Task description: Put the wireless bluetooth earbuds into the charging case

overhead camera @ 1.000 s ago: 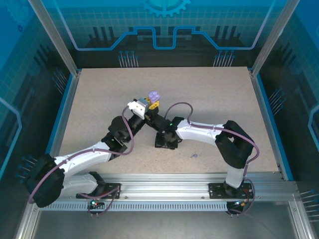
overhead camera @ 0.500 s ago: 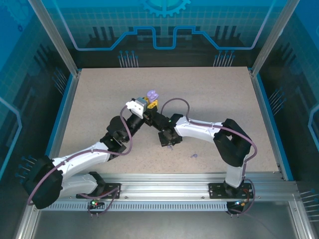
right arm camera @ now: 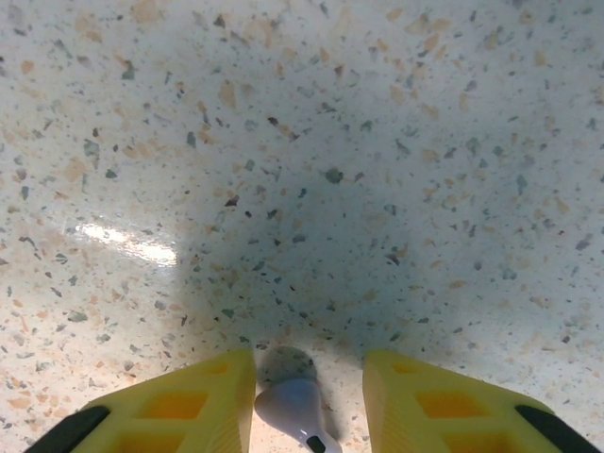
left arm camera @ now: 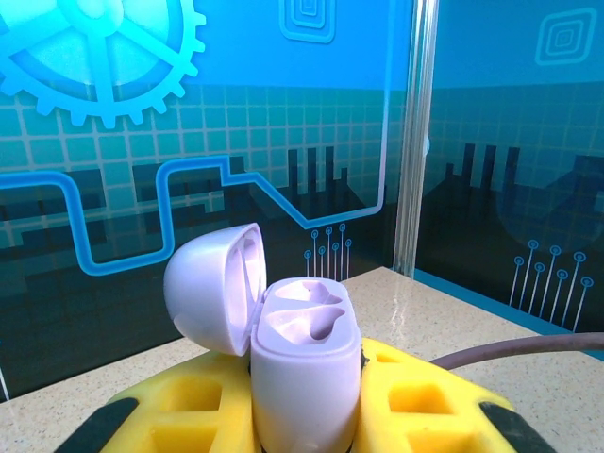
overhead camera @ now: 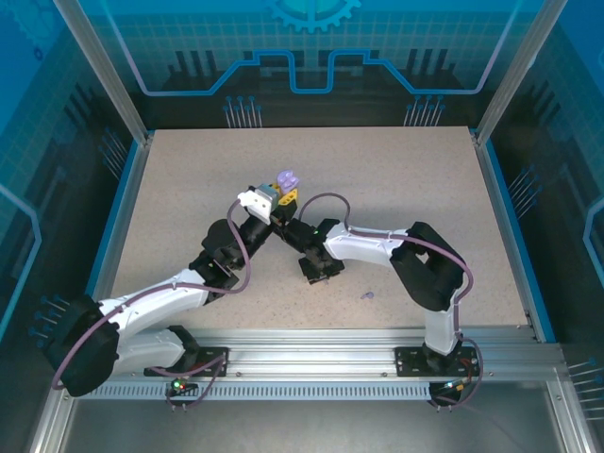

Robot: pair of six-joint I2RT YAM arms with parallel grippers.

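My left gripper (left arm camera: 304, 408) is shut on the lilac charging case (left arm camera: 304, 373), held upright above the table with its lid (left arm camera: 212, 288) swung open to the left. Both earbud wells in the case are empty. From above, the case (overhead camera: 288, 179) sticks out past the left gripper (overhead camera: 281, 195) near the table's middle. My right gripper (right arm camera: 309, 401) points straight down at the tabletop, open, with a pale lilac earbud (right arm camera: 288, 401) lying between its yellow fingers. The bud rests against the left finger, with a gap to the right one. From above, the right gripper (overhead camera: 319, 268) is just below the left one.
A second small lilac earbud (overhead camera: 367, 295) lies on the speckled table (overhead camera: 415, 189) to the right of the right gripper, near the front edge. Blue rails border the table on both sides, and the two wrists meet close together at the centre.
The right arm's elbow has swung left and its jaws have narrowed around the earbud on the table. The left arm and the case have stayed still.
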